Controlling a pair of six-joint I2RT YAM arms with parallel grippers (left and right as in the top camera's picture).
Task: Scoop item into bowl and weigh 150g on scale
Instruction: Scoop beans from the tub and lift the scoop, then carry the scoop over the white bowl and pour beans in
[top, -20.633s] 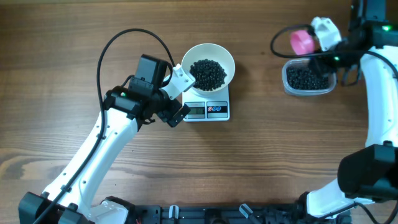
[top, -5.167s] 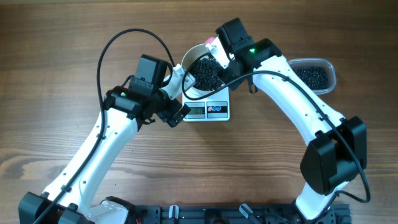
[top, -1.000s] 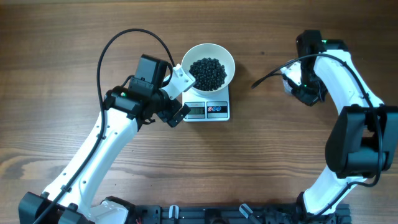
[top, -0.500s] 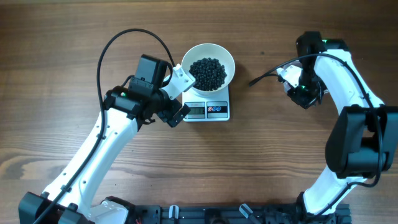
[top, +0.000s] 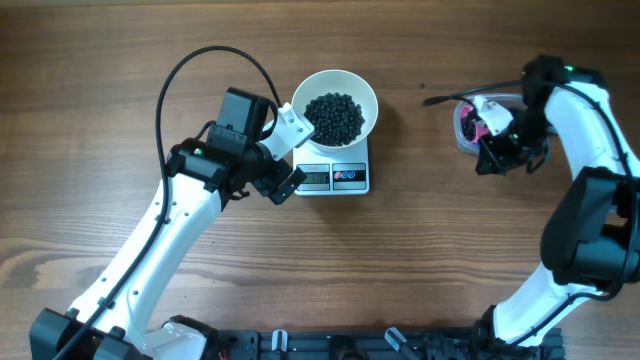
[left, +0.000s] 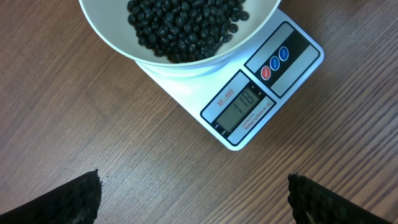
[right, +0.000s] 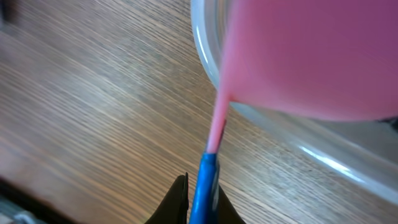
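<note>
White scale (top: 333, 178): long axis 12–6, display at 6, bowl (top: 366, 92) atop; left gripper (top: 292, 152) spread wide, right gripper (right: 200, 198) clamps pink scoop (right: 298, 56).

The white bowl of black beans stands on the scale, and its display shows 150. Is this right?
Not quite. The bowl of black beans does stand on the scale, but the left wrist view shows the display reading 118, not 150.
</note>
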